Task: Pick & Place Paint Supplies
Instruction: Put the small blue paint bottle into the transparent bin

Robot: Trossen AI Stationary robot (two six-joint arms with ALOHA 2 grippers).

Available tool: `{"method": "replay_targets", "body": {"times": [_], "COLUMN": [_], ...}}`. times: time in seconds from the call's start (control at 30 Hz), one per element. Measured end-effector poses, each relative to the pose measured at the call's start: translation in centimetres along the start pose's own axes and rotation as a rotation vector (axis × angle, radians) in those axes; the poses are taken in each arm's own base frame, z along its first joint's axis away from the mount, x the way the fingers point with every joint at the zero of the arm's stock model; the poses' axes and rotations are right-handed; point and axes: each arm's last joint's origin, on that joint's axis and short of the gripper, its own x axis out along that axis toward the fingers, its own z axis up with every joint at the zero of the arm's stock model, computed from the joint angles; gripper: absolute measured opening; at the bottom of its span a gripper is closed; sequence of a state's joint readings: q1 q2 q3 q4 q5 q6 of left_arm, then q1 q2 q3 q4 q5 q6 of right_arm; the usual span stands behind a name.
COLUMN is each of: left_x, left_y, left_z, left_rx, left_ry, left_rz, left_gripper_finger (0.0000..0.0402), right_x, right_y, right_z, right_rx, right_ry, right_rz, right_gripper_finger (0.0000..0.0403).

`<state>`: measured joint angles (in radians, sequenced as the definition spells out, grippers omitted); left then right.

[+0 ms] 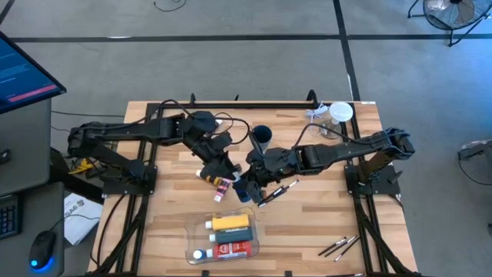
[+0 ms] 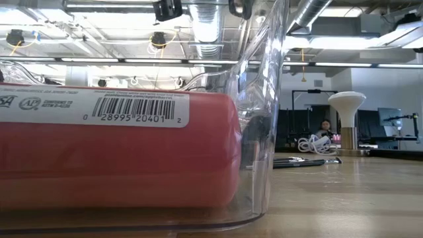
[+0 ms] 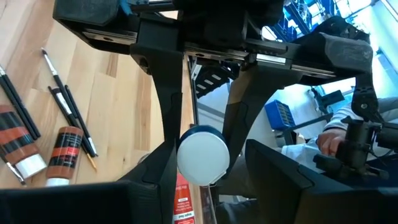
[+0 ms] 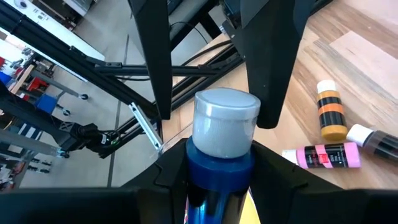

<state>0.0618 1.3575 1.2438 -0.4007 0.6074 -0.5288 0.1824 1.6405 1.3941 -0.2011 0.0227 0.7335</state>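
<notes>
Blue bottle shows from right wrist and from above.

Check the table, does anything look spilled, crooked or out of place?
Nothing spilled or damaged. A few brushes lie scattered near the front right edge, far from the tray. Mid-table, the left tool is part open and the right tool grips a blue bottle, close together near loose tubes.

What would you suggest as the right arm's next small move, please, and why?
Probably hold it still and release it to the left gripper for the clear tray. The right gripper is closed on a blue bottle with a grey cap, and the tray already holds a yellow bottle and red tube.
</notes>
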Motion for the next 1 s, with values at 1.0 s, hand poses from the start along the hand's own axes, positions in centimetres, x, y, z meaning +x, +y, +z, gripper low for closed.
{"method": "replay_targets", "body": {"times": [1.0], "left_x": [1.3], "left_y": [0.6], "left_z": [-0.2], "left_rx": [0.032], "left_ry": [0.034], "left_rz": [0.013], "left_gripper_finger": [0.0066], "right_x": [0.0], "right_y": [-0.3], "right_z": [0.0], "right_rx": [-0.009], "right_ry": [0.014], "right_rz": [-0.014], "right_gripper_finger": [0.0135]}}
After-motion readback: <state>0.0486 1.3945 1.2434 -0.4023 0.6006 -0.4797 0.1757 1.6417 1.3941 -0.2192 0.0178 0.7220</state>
